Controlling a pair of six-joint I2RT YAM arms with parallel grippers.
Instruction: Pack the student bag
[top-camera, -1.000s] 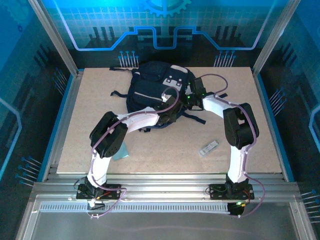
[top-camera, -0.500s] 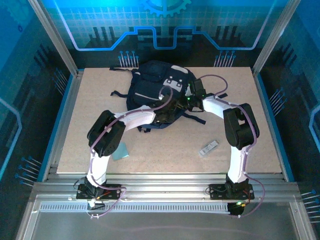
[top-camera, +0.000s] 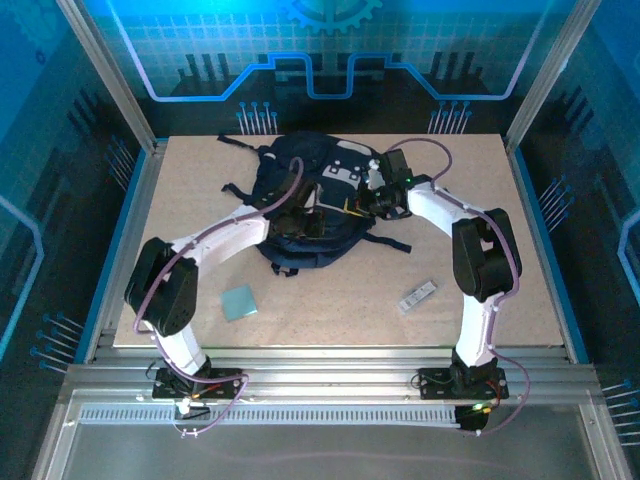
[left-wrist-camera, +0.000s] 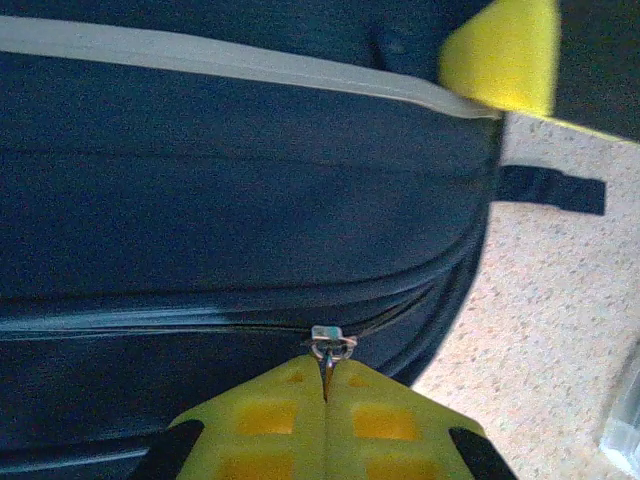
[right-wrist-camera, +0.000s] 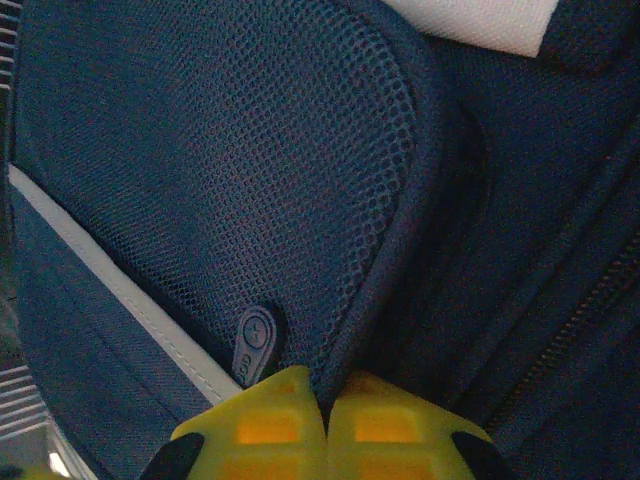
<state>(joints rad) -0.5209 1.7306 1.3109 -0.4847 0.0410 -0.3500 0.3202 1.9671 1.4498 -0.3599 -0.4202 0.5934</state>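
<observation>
The student bag lies flat at the far middle of the table, both arms reaching forward and bent inward over it. The left end effector is pinched tight on the zipper pull, with the zipper track running sideways from the grip, so the next pull should follow that line. The right end effector is clamped on the piped edge of the mesh pocket, apparently bracing the fabric.
</observation>
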